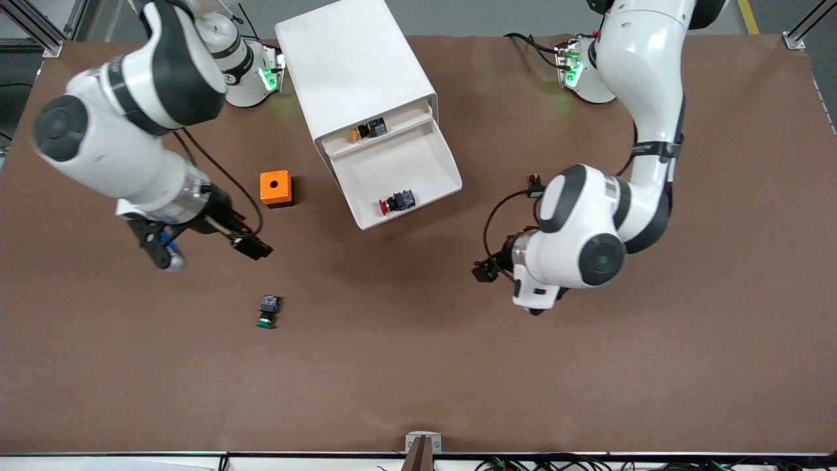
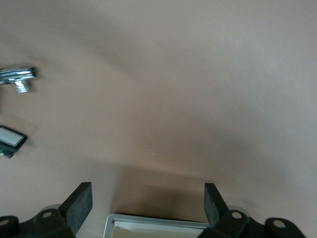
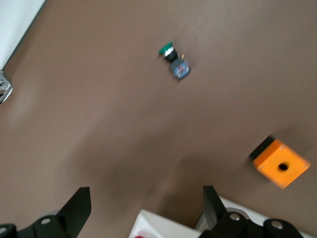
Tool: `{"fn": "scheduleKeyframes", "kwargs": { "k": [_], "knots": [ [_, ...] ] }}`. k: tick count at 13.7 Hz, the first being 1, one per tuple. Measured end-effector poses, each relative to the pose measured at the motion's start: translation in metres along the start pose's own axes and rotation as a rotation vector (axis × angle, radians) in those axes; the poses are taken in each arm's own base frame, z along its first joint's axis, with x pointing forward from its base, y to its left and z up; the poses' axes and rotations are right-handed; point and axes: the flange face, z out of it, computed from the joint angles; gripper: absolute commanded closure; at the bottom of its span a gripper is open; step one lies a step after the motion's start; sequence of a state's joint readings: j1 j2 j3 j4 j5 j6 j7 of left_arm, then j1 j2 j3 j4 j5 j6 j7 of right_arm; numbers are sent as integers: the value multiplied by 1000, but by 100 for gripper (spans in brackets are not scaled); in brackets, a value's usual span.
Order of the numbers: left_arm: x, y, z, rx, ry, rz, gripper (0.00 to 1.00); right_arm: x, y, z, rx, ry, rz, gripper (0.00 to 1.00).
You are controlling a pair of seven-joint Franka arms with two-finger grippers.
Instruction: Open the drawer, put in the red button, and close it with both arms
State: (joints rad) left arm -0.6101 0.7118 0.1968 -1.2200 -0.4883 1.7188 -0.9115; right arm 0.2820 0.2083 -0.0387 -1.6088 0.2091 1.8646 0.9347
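The red button [image 1: 394, 202] lies in the open lower drawer [image 1: 418, 163] of the white cabinet [image 1: 353, 59], near the drawer's front wall. My right gripper [image 1: 254, 247] is open and empty over the table, between the orange box and the green-capped switch. In the right wrist view [image 3: 145, 194] its fingers frame a drawer corner [image 3: 168, 225] with a sliver of the red button [image 3: 139, 236]. My left gripper [image 1: 485, 269] is open and empty over the table toward the left arm's end, beside the drawer. In the left wrist view [image 2: 148, 191] its fingers frame the drawer rim [image 2: 153, 221].
An orange box with a round hole [image 1: 275, 188] stands beside the cabinet toward the right arm's end. A green-capped switch [image 1: 268, 311] lies nearer the front camera. An upper drawer stands slightly open with a small yellow and black part [image 1: 368, 129] in it.
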Motion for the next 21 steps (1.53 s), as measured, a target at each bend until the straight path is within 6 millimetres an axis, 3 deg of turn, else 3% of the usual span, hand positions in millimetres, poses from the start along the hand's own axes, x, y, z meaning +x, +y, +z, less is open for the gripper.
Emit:
{"fn": "scheduleKeyframes", "kwargs": {
  "k": [6, 8, 9, 12, 14, 17, 19, 21],
  "knots": [
    [-88, 55, 62, -20, 81, 166, 0, 95, 113, -69, -23, 6, -280, 0],
    [-102, 61, 73, -4, 108, 198, 0, 113, 150, -90, -63, 24, -361, 0],
    [-108, 62, 77, 5, 112, 210, 0, 112, 160, -101, -86, 33, -381, 0],
    [-126, 66, 93, 19, 117, 238, 0, 88, 171, -135, -137, 68, -446, 0],
    [-131, 66, 104, 19, 134, 248, 0, 78, 179, -146, -156, 80, -524, 0],
    [-134, 66, 112, 29, 142, 256, 0, 80, 187, -129, -172, 54, -565, 0],
    [-143, 68, 116, 33, 141, 255, 0, 70, 174, -125, -176, 58, -599, 0],
    [-157, 69, 123, 48, 134, 253, 0, 63, 165, -133, -168, 79, -637, 0]
  ]
}}
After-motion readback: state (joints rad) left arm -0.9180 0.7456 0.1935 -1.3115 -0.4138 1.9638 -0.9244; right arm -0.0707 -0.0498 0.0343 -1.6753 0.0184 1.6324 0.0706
